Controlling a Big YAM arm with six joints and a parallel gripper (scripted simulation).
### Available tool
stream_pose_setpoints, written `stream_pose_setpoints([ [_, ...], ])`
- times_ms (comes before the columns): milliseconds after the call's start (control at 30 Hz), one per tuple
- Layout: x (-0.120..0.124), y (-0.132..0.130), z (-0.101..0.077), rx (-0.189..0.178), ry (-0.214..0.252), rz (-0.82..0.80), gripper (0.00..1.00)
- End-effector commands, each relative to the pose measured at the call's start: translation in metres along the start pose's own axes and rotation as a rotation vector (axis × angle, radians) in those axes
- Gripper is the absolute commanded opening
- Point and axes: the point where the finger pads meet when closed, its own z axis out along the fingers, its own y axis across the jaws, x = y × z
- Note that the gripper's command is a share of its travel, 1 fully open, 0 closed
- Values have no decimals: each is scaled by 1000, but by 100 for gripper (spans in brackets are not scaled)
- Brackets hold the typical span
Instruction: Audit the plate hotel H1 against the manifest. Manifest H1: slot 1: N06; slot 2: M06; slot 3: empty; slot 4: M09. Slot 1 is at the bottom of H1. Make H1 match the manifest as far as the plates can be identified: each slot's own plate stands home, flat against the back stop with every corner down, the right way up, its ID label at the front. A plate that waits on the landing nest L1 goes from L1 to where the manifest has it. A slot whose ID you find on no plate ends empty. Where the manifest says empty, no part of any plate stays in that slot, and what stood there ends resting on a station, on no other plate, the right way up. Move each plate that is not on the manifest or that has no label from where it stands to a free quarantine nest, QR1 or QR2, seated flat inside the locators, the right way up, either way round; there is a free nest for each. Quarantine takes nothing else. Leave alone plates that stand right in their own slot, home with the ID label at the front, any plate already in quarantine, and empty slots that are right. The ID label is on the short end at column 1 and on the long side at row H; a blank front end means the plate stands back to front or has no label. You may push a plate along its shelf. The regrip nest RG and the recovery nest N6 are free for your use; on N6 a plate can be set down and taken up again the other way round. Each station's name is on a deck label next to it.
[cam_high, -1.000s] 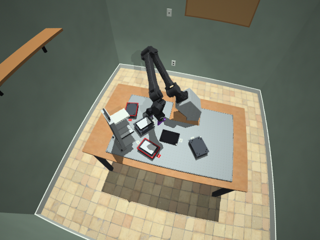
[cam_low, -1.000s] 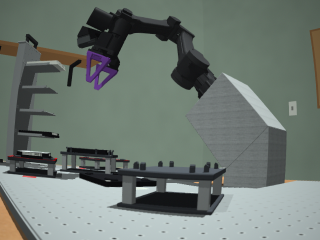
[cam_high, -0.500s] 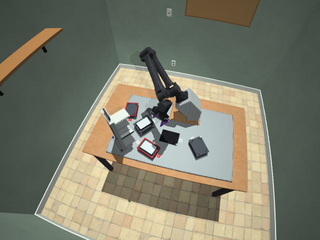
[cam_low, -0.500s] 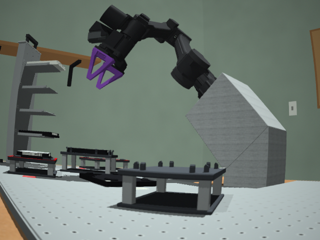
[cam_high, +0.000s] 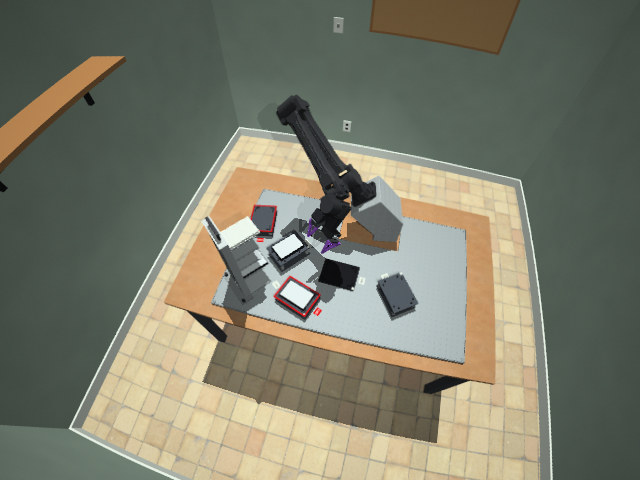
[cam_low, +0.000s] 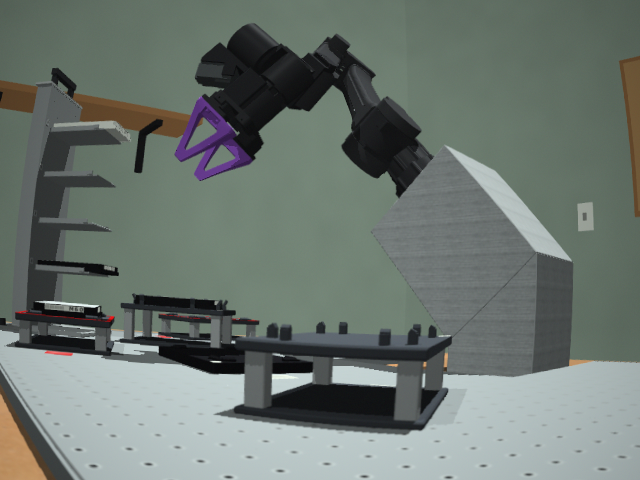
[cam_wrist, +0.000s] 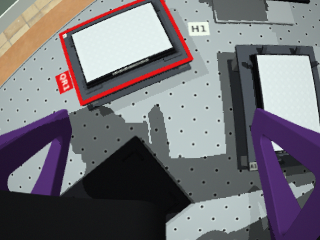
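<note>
Hovering high above the perforated deck with the gripper (cam_low: 189, 165) spread fully apart and nothing between its fingers. Looking down past the deck label H1 (cam_wrist: 199, 28) at a white-topped plate (cam_wrist: 287, 90) on a raised grey nest (cam_high: 275, 261), probably the landing nest, just in front of the plate hotel (cam_low: 31, 196). Lying below and off toward the right-hand finger in the wrist view, long axis running crosswise to the finger line, so probably calling for a sideways shift and a descent rather than a wrist turn.
</note>
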Motion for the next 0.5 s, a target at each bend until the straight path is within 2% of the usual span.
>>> stream_pose_setpoints([
  [0,4,11,-7,-21,-27,-65,100],
  [167,12,24,-14,-22,-26,-43,100],
  [267,2,40,-17,-23,-30,-30,100],
  [467,9,51,-23,-24,-29,-30,100],
])
